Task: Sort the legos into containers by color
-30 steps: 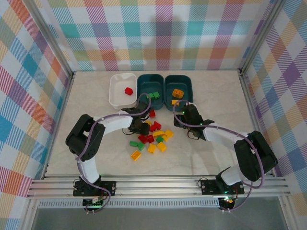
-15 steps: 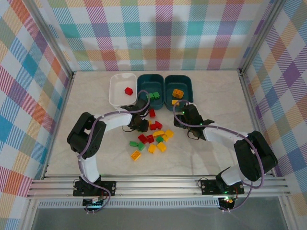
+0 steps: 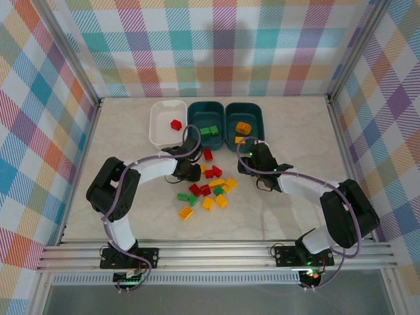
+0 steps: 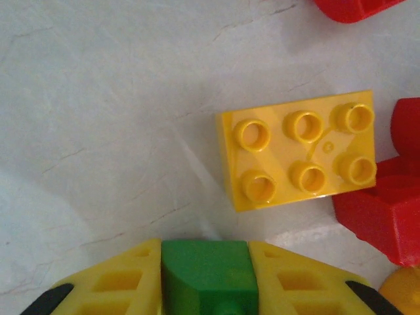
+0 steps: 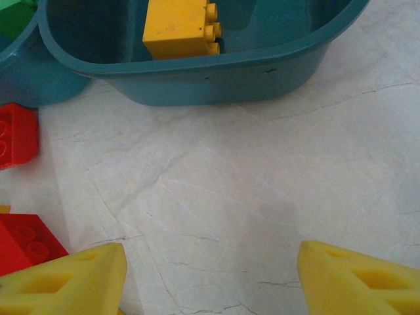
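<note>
A green brick (image 4: 209,275) sits pinched between the left fingers (image 4: 111,285), down by the bench (image 4: 98,98) beside a six-stud yellow brick (image 4: 298,151) — the right fingers (image 5: 354,279) hang spread wide just before a teal tub (image 5: 197,72).

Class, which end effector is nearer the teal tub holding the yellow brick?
Right. The right end effector sits just in front of the teal tub, open; the left end effector is over the loose pile, shut on a green brick.
</note>
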